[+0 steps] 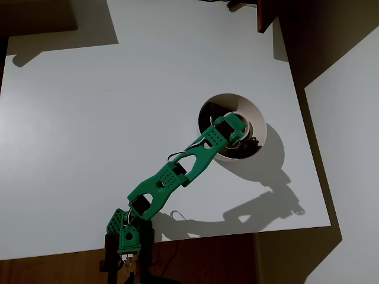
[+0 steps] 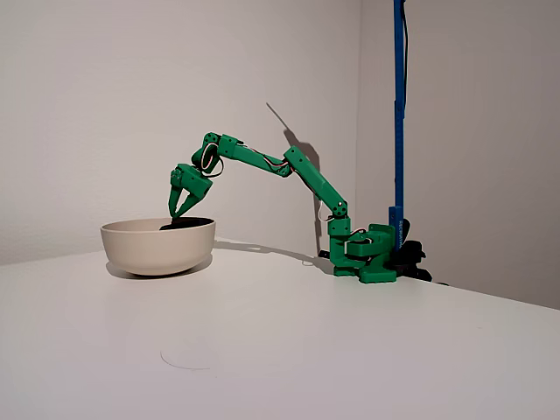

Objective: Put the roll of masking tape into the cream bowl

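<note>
The cream bowl point(image 1: 251, 109) stands right of the table's middle in the overhead view and at the left in the fixed view point(image 2: 157, 247). My green gripper point(image 2: 179, 210) hangs just above its rim, fingers pointing down into it. The jaws stand apart with nothing between them. From overhead the gripper point(image 1: 241, 131) and wrist cover much of the bowl's dark inside. I cannot make out the roll of masking tape; it may lie hidden in the shadowed bowl under the gripper.
The arm's base point(image 2: 367, 258) sits at the table's edge beside a blue upright pole point(image 2: 399, 105). A wall stands close behind. The white table point(image 1: 118, 118) spreads wide to the left of the bowl in the overhead view.
</note>
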You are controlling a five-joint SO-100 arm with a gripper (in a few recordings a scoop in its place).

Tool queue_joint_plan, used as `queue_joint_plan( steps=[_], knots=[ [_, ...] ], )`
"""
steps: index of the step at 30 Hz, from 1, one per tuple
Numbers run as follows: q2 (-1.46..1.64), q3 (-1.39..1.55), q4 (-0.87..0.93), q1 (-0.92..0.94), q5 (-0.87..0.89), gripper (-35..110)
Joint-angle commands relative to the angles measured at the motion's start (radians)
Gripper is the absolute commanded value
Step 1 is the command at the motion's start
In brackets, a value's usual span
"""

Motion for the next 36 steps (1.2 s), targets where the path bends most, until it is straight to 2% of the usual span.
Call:
queue_joint_plan(
  steps=[1,12,36],
  knots=[
    [0.224,-0.071,0.003,-0.026,0.028,-8],
    [0.462,-0.071,0.158,-0.178,0.044,-8],
    [0.833,-0.049,0.606,-0.816,0.034,-8]
  ],
)
